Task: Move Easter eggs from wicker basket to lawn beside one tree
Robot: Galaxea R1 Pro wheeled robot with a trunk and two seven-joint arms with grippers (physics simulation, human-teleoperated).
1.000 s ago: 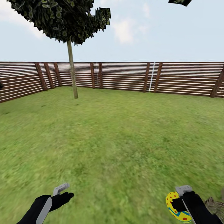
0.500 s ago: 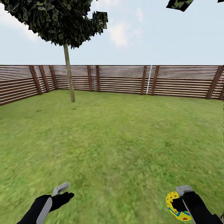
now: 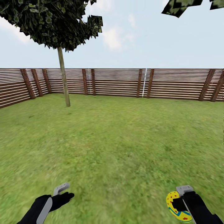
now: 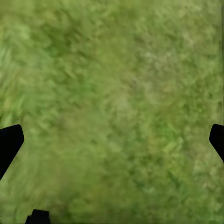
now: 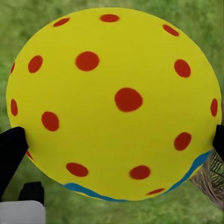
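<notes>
Head view: one Easter egg (image 3: 175,207), yellow with red dots and a blue-green band, sits clamped in the right gripper (image 3: 180,203) low over the lawn (image 3: 124,140). The egg bulges out on the inner side of that gripper, toward the left gripper (image 3: 63,191), which hangs well apart from it with nothing in it, one grey finger and one black finger spread. One thin-trunked tree (image 3: 63,77) with a round dark crown stands far beyond the left gripper, near the slatted wooden fence (image 3: 124,82) that closes the far edge of the grass. A second patch of leaves (image 3: 183,6) hangs high above the right gripper.

Left wrist view: two black fingertips (image 4: 9,144) at opposite edges, spread wide, with bare blurred grass (image 4: 116,102) between them.

Right wrist view: one egg (image 5: 114,105), pressed between two black fingertips (image 5: 10,151) touching its flanks, grass behind it. A scrap of brown woven wicker (image 5: 210,182) peeks out just beside the egg.
</notes>
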